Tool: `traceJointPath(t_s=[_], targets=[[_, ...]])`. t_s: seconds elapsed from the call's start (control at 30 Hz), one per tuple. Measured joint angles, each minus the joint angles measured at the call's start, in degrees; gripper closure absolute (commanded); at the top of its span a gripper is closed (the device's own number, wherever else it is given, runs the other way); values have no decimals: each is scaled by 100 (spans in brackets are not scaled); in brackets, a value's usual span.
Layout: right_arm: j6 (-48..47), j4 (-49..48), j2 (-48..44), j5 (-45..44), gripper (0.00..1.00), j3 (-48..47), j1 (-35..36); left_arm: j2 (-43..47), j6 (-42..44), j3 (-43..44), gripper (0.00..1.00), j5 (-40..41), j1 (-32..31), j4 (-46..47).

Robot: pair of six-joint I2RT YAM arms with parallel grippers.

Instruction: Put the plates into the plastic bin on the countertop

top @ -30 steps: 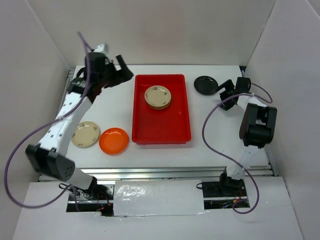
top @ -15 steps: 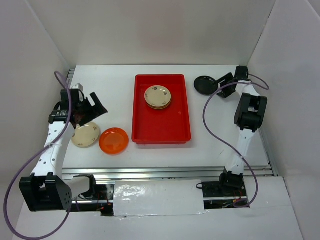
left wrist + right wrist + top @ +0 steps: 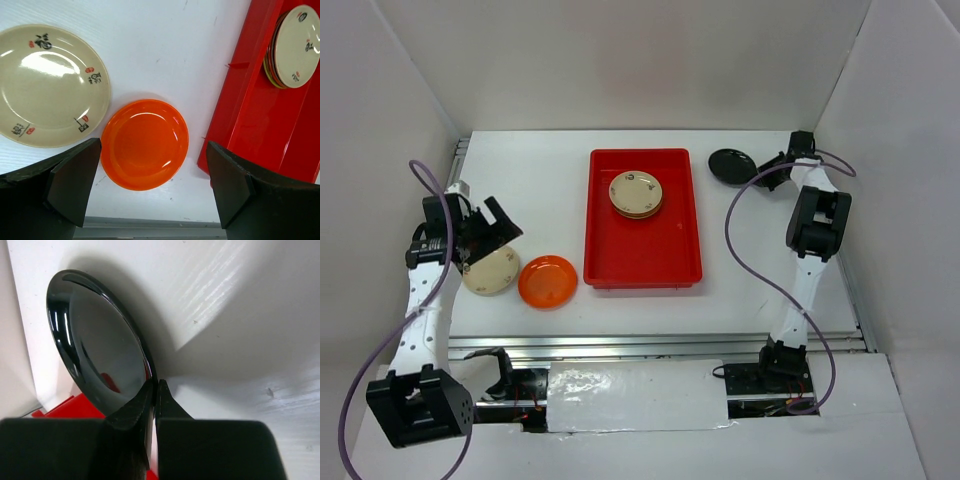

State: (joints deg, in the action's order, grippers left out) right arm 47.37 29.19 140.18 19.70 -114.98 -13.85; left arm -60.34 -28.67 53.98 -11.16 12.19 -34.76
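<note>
The red plastic bin [image 3: 642, 250] sits mid-countertop and holds a stack of plates with a cream one [image 3: 636, 193] on top. A cream plate [image 3: 492, 272] and an orange plate [image 3: 548, 281] lie on the countertop left of the bin. My left gripper [image 3: 492, 234] hovers open above them. In the left wrist view the orange plate [image 3: 145, 144] lies between its fingers [image 3: 75, 180], with the cream plate [image 3: 50, 85] up left. My right gripper [image 3: 155, 385] is shut on the near rim of the black plate [image 3: 100, 355] [image 3: 732, 166], which lies right of the bin.
White walls enclose the countertop on the left, back and right. A metal rail [image 3: 660, 345] runs along the near edge. The right arm's cable [image 3: 740, 240] loops over the countertop right of the bin. The bin's wall [image 3: 235, 115] stands close to the left gripper's right finger.
The left arm swung from the back beside the bin toward the front left, over the cream and orange plates. The right gripper reached the black plate and shut on its rim.
</note>
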Motion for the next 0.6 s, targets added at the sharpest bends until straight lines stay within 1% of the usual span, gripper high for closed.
traceJointPath(t_s=[0.07, 0.1, 0.17, 0.23, 0.27, 0.4, 0.47, 0.53, 0.6], targets=[[2, -240, -144, -50, 100, 313, 20, 184, -22, -20, 1, 129, 17, 7], [39, -472, -321, -72, 100, 651, 26, 293, -50, -57, 1, 223, 31, 9], [151, -870, -828, -186, 100, 1506, 50, 542, -181, -164, 1, 474, 63, -15], [260, -990, -1464, -407, 100, 2236, 101, 782, -337, -240, 1, 848, 151, -127], [273, -970, -1755, -584, 100, 2446, 144, 872, -446, -245, 1, 1034, 199, -208], [249, -1040, -2761, -1244, 100, 2618, 490, 1075, -660, -245, 1, 1707, 339, -385], [210, -1147, -3292, -1491, 100, 2612, 756, 1099, -752, -245, 1, 1869, 354, -446], [122, -1176, -3700, -1602, 100, 2516, 1038, 1088, -778, -245, 1, 1967, 343, -501], [4, -1137, -3818, -1565, 100, 2212, 1327, 1047, -796, -245, 1, 2092, 313, -570]])
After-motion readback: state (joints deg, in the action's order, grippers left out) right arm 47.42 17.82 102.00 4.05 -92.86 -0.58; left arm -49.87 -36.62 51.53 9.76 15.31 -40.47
